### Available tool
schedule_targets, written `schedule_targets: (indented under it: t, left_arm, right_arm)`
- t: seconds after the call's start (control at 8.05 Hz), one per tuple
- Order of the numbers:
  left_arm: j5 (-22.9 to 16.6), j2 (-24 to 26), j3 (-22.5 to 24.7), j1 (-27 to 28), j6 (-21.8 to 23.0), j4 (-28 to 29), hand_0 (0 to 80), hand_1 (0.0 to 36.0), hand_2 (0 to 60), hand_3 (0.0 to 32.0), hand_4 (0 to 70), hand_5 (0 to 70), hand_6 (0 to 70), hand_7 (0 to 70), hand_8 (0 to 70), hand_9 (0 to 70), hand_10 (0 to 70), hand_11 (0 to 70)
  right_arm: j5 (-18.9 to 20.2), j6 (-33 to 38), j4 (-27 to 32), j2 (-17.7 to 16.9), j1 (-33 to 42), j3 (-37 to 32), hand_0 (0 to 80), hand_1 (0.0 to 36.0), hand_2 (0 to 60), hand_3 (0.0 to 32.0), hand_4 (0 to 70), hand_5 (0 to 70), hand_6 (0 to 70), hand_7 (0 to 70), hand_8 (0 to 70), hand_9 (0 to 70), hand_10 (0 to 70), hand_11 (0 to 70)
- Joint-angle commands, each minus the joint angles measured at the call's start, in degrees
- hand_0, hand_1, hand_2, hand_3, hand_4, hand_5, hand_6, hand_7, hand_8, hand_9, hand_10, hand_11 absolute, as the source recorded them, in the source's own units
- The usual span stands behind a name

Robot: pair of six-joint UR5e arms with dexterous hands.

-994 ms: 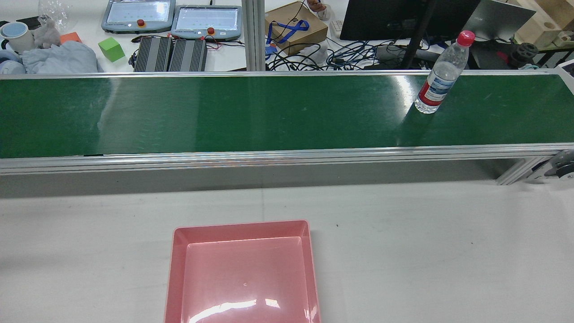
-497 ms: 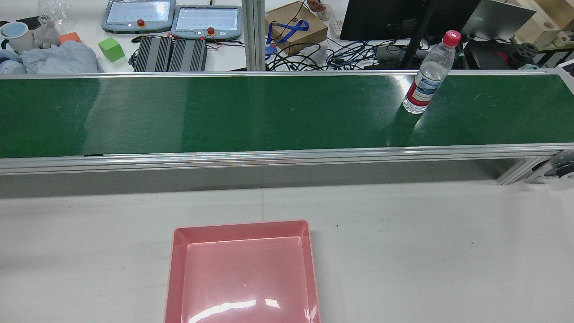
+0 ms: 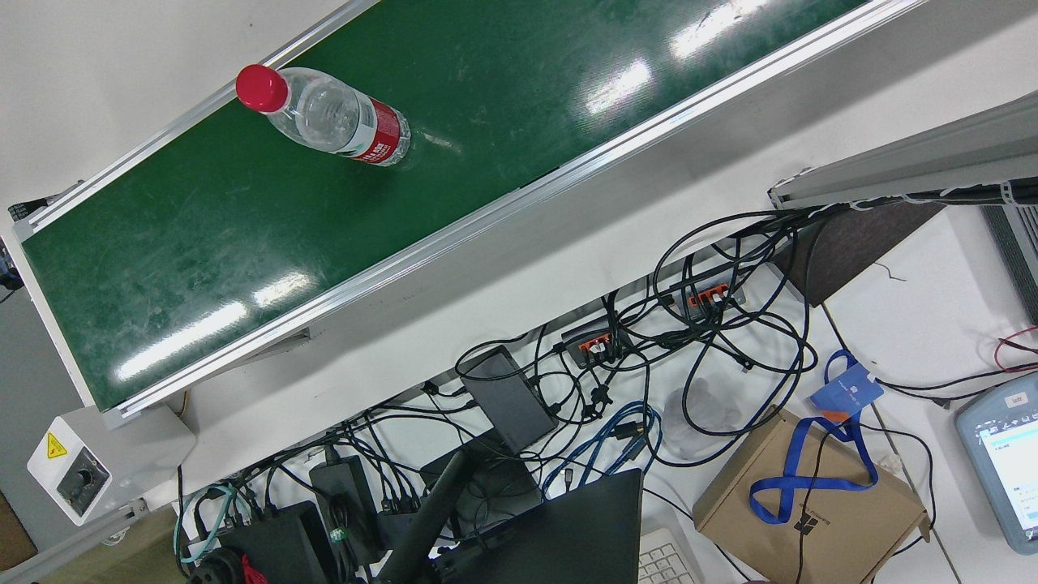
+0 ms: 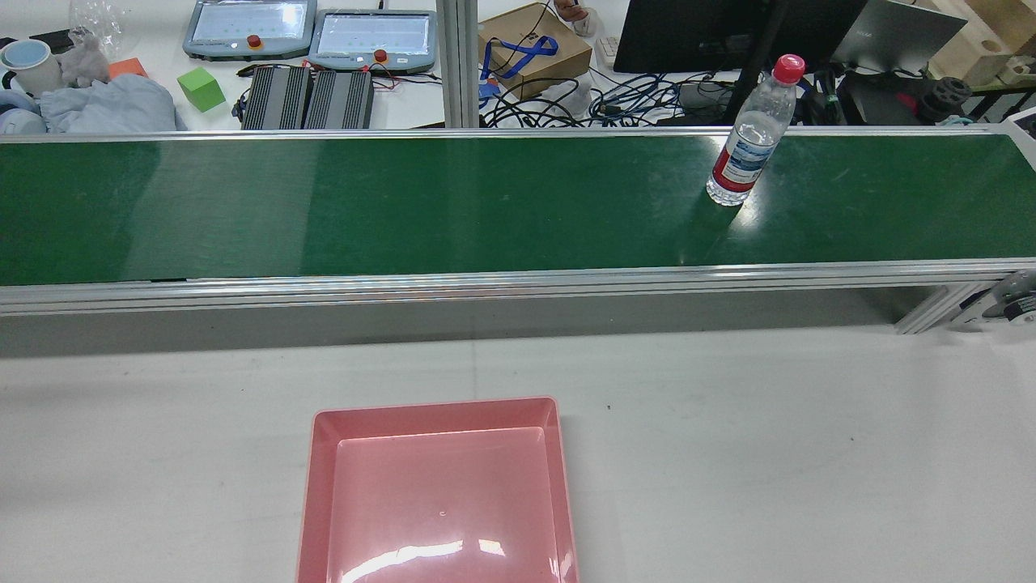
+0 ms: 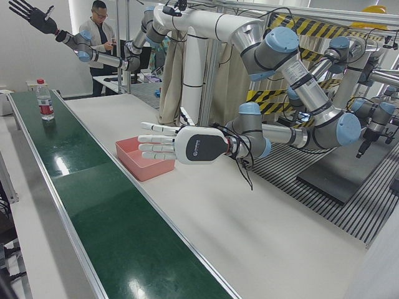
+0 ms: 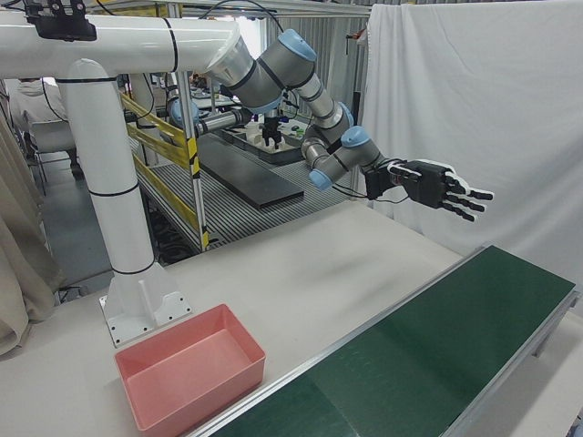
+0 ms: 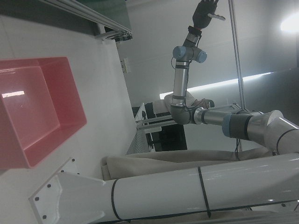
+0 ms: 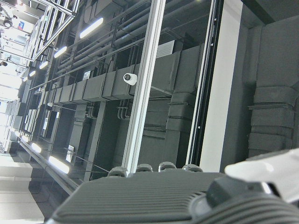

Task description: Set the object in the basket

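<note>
A clear water bottle (image 4: 743, 150) with a red cap and red label stands upright on the green conveyor belt (image 4: 405, 202), towards its right end in the rear view. It also shows in the front view (image 3: 340, 122) and far off in the left-front view (image 5: 43, 99). The pink basket (image 4: 437, 413) sits empty on the white table. My left hand (image 5: 181, 146) is open with fingers spread and hovers above the table beside the basket (image 5: 140, 167); it also shows in the right-front view (image 6: 433, 189). My right hand (image 5: 31, 15) is open and raised high near the belt's far end.
Beyond the belt lies a cluttered desk with teach pendants (image 4: 372, 36), cables, a cardboard box (image 4: 534, 44) and a monitor. A person (image 5: 100, 25) stands beyond the far end. A belt control box (image 3: 81, 470) sits at the belt's end.
The bottle has travelled to the left along the belt in the rear view, still upright. The basket has not moved.
</note>
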State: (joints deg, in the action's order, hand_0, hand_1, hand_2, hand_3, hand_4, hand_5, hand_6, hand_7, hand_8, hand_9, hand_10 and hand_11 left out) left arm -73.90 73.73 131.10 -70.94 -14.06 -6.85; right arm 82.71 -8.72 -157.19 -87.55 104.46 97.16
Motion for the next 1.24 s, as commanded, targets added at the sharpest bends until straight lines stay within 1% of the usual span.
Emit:
schedule_targets:
  t: [0.0,0.25,0.5,0.62,0.75,0.87,0.99,1.12]
  left_arm:
    - [0.1,-0.5,-0.3,0.3,-0.9,0.8,40.0,7.4,17.2,0.0,20.0,12.7,0.9,0.0,4.2,7.6,7.2,11.0]
    - [0.2,0.8,-0.5,1.0,-1.7,0.3,40.6,7.9,18.1,0.0,21.8,12.9,1.6,0.0,4.1,7.7,6.7,10.4]
    - [0.4,3.5,-0.4,0.9,-2.4,-2.6,41.8,8.2,16.7,0.0,21.6,13.2,1.5,0.0,4.3,7.7,7.2,11.1]
    - [0.4,3.4,-0.4,1.0,-2.5,-2.9,42.1,8.1,16.1,0.0,21.6,13.1,1.3,0.0,4.4,7.8,7.1,11.0]
    - [0.5,3.9,-0.3,1.1,-2.5,-3.1,41.9,8.5,17.8,0.0,21.9,13.3,1.7,0.0,4.5,7.9,7.2,11.1]
    - [0.5,5.8,-0.1,1.0,-2.2,-4.5,42.6,8.9,18.4,0.0,22.8,13.7,2.1,0.0,4.4,8.0,7.1,11.1]
    - [0.5,6.2,-0.3,0.8,-2.0,-4.7,41.1,7.4,14.6,0.0,21.0,13.2,1.3,0.0,3.6,7.4,6.6,10.3]
    - [0.5,6.2,-0.3,0.9,-2.1,-4.7,40.0,6.8,14.4,0.0,20.5,12.9,1.0,0.0,3.4,7.4,6.6,10.2]
  right_arm:
    - [0.1,-0.1,-0.1,-0.1,0.5,1.6,0.0,0.0,0.0,0.0,0.0,0.0,0.0,0.0,0.0,0.0,0.0,0.0]
    - [0.1,0.1,-0.1,-0.2,0.6,1.6,0.0,0.0,0.0,0.0,0.0,0.0,0.0,0.0,0.0,0.0,0.0,0.0]
    - [0.0,0.0,-0.1,-0.3,0.5,1.0,0.0,0.0,0.0,0.0,0.0,0.0,0.0,0.0,0.0,0.0,0.0,0.0]
    - [0.0,0.0,-0.1,-0.2,0.5,1.0,0.0,0.0,0.0,0.0,0.0,0.0,0.0,0.0,0.0,0.0,0.0,0.0]
    - [0.0,-0.1,-0.1,-0.3,0.4,0.8,0.0,0.0,0.0,0.0,0.0,0.0,0.0,0.0,0.0,0.0,0.0,0.0]
    - [0.0,-0.1,-0.1,-0.2,0.2,0.4,0.0,0.0,0.0,0.0,0.0,0.0,0.0,0.0,0.0,0.0,0.0,0.0]
    - [0.0,0.0,-0.1,-0.1,0.3,0.4,0.0,0.0,0.0,0.0,0.0,0.0,0.0,0.0,0.0,0.0,0.0,0.0]
    - [0.0,0.1,-0.1,-0.2,0.3,0.4,0.0,0.0,0.0,0.0,0.0,0.0,0.0,0.0,0.0,0.0,0.0,0.0]
